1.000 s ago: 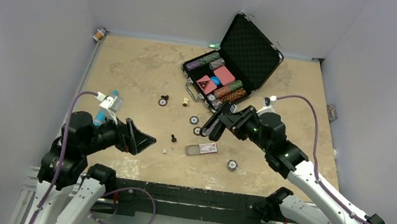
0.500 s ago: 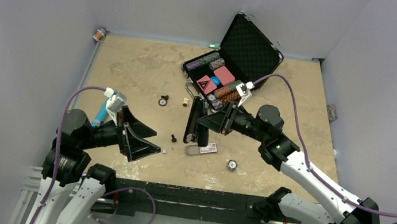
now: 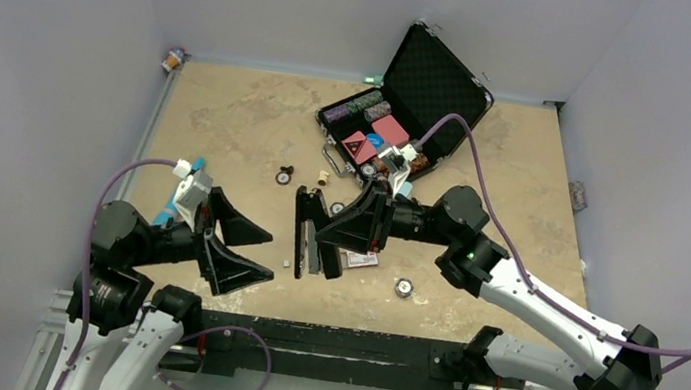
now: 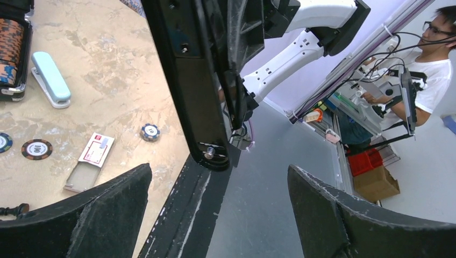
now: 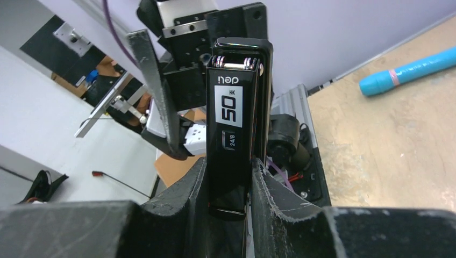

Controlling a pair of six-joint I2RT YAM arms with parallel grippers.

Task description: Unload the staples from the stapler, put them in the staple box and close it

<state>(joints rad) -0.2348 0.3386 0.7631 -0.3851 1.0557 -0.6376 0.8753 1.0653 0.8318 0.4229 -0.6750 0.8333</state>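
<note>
Two tools face off above the tan tabletop [image 3: 230,119]: my right tool [image 5: 228,196] clenches the slim, long black stapler [image 5: 232,107], its long axis set crosswise to the gap — my left tool [image 3: 270,256], spread wide and empty, sits just to its left.

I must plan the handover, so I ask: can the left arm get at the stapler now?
Probably yes. The right gripper holds the stapler up off the table, in front of the left gripper, whose jaws stand wide open. Nothing lies between them.
</note>
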